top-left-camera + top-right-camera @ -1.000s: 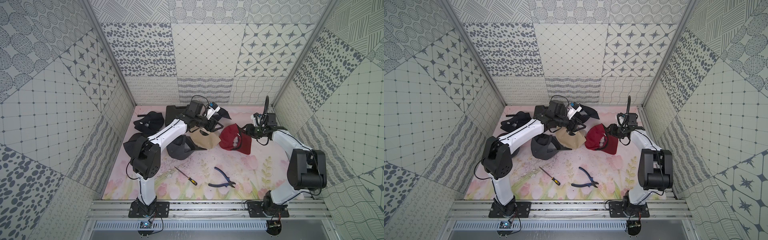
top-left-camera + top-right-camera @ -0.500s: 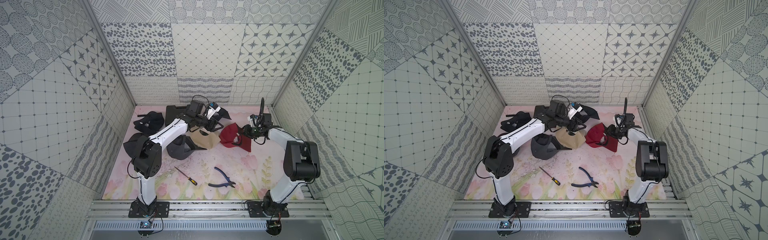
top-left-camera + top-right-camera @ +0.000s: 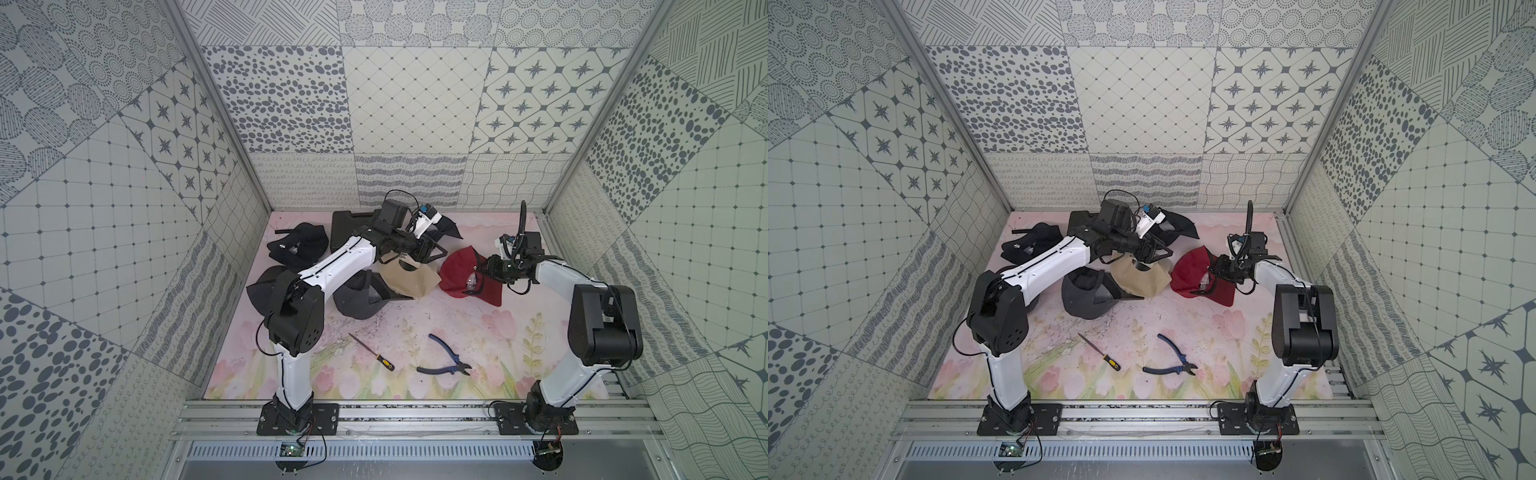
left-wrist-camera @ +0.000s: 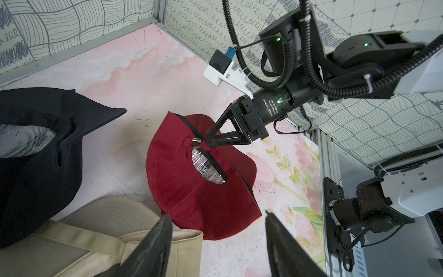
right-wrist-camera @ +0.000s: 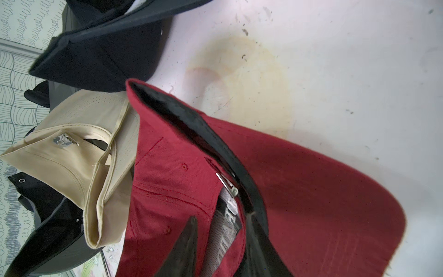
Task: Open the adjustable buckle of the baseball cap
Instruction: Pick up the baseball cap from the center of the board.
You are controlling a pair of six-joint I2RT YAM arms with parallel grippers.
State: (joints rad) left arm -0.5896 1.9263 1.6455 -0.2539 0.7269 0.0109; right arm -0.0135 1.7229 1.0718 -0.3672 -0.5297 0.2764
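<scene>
The whole cell is boxed in with grey print on off-white, patchwork style. On the back wall (image 3: 411,104), top centre in both top views, blotchy dots, a diamond grid and star tiles are laid out, with squiggles and wavy lines lower down. The left wall (image 3: 104,199) and right wall (image 3: 685,187) are done the same way, mostly dotted grid. Bare aluminium posts (image 3: 218,104) are set in the corners. The surface (image 3: 415,316) is covered with a pink tulip print, pretty scuffed mid-frame, and a yellowish stain (image 5: 251,84) is picked up in the right wrist view. An aluminium rail (image 3: 415,417) is run along the lower edge, with a slotted vent strip (image 3: 415,451) under it. Everything is lit evenly and shadows are kept soft.
</scene>
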